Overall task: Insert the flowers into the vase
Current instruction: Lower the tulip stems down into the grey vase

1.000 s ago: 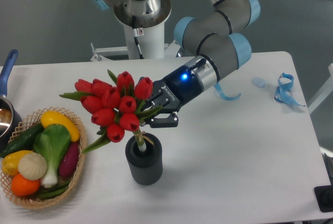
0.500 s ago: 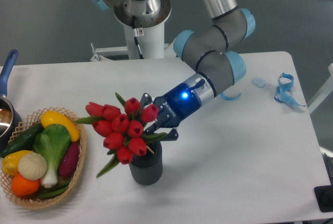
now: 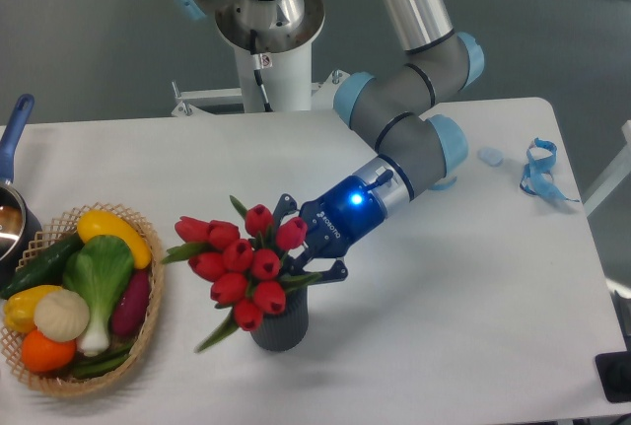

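From the fixed camera: smooth red tulip buds and long green leaves, the flowers (image 3: pixel 244 264), lean left over the ribbed dark grey vase (image 3: pixel 280 325) at lower centre of the frame, hiding its rim. A white table (image 3: pixel 463 287) carries a wicker basket (image 3: pixel 146 331) of toy vegetables at lower left. My gripper (image 3: pixel 308 250) sits just right of the buds, its two fingers spread around their base; grip uncertain

White table (image 3: pixel 473 287) — vase (image 3: pixel 281 326), wicker basket (image 3: pixel 148 331), saucepan (image 3: pixel 12 213), blue ribbon (image 3: pixel 537 171).
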You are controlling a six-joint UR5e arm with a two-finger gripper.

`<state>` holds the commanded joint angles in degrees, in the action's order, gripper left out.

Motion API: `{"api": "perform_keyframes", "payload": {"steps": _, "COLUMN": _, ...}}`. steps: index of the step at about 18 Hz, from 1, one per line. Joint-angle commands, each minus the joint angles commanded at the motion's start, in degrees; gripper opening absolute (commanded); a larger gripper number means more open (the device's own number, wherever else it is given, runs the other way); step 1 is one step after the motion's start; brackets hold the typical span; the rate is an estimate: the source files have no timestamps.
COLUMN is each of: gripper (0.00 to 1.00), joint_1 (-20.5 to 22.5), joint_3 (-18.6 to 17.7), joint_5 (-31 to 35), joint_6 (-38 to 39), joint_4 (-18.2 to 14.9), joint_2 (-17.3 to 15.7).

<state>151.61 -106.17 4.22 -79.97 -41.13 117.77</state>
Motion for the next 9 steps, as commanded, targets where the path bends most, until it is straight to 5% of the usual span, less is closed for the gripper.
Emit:
{"api": "perform_keyframes", "payload": {"steps": 1, "gripper": 0.61, "joint_1": 0.09, "joint_3": 0.0, "joint_5": 0.0, "joint_6": -0.1, "joint_4": 0.0, "joint_2": 0.17}}
{"api": "perform_keyframes", "payload": {"steps": 3, "gripper": 0.87, "joint_1": 0.09, "joint_3": 0.09, "joint_5": 0.09, "joint_6": -0.62, "joint_4": 0.0, "joint_2": 0.18}}
{"api": "perform_keyframes", "payload": {"steps": 9, "gripper": 1.0, "joint_1": 0.35, "joint_3": 0.0, "joint_5": 0.35, "joint_6": -0.63, "joint_4": 0.0, "joint_2": -0.26}}
